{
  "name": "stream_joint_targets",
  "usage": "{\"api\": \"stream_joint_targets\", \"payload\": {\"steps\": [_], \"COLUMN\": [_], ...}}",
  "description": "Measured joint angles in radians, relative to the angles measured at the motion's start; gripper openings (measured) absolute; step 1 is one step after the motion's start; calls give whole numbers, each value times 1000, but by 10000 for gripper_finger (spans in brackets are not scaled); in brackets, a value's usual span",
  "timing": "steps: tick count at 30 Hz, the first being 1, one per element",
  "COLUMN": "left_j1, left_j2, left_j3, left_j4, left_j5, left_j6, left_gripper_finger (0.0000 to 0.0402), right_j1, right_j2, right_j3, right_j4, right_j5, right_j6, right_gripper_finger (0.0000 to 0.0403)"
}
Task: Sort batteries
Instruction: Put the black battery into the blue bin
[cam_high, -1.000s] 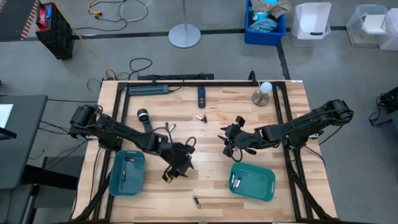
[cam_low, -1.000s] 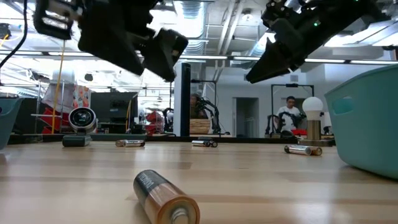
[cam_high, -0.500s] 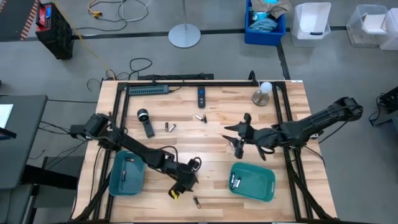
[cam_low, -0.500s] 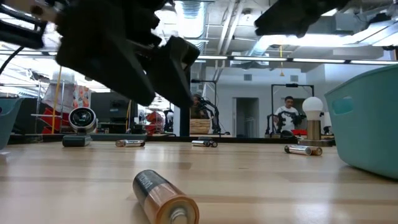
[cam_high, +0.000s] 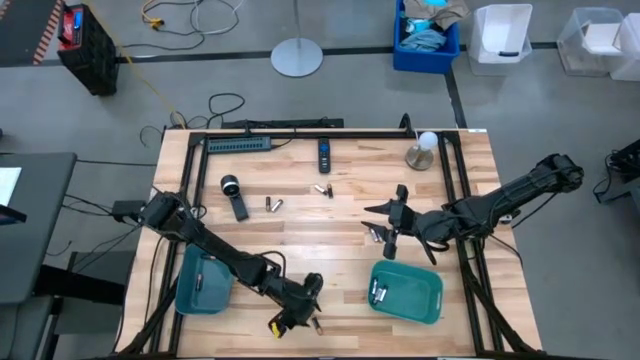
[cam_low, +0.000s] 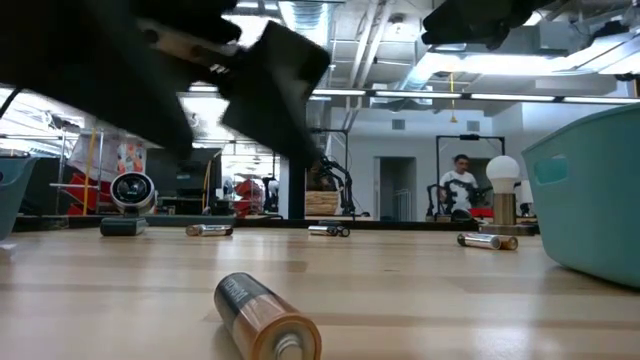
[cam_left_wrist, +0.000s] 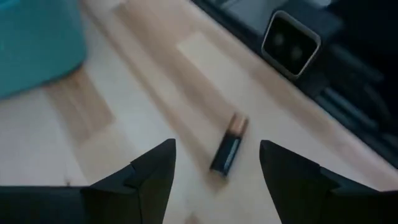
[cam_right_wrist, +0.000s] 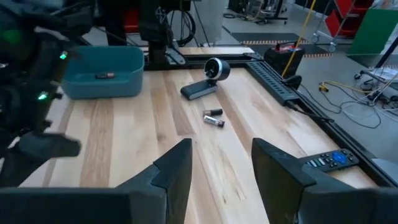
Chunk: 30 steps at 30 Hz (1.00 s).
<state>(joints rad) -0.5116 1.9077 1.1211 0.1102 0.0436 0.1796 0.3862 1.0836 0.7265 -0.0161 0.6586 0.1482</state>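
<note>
A wooden table (cam_high: 330, 215) seen from above, with two dark robot arms reaching in from its sides. The left gripper (cam_high: 293, 313) hangs low over the table's near edge, its fingers (cam_left_wrist: 152, 177) spread apart and holding nothing; a single battery (cam_left_wrist: 228, 144) lies on the wood just ahead of the gap between them, close to the near edge. The right gripper (cam_high: 391, 232) hovers right of centre, its fingers (cam_right_wrist: 177, 168) parted and empty, with a small pair of batteries (cam_high: 375, 234) lying just beside it. Two teal trays sit toward the near side: the left tray (cam_high: 189, 297) holds two batteries (cam_high: 198, 284), the right tray (cam_high: 425, 296) holds a few (cam_high: 377, 292) at its left end. More batteries lie loose farther back: a pair (cam_high: 273, 204) left of centre and another pair (cam_high: 323, 189) near the middle. A remote (cam_high: 324, 153) and a lamp (cam_high: 421, 150) rest at the far edge.
</note>
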Motion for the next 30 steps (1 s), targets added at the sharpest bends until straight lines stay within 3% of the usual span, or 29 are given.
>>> {"api": "stream_joint_targets", "payload": {"steps": [10,23,30], "left_j1": [-11,-1,5], "left_j2": [120,185,199], "left_j3": [109,111,110], "left_j4": [0,-13,-23], "left_j5": [5,41,44], "left_j6": [19,21,28], "left_gripper_finger": [230,228,188], "right_j1": [-3,-2,-3], "right_j2": [0,1,1], "right_j3": [0,0,0], "right_j4": [16,7,2], "right_j5": [2,2,2], "right_j6": [-26,-26,-26], "right_gripper_finger": [182,182,182]}}
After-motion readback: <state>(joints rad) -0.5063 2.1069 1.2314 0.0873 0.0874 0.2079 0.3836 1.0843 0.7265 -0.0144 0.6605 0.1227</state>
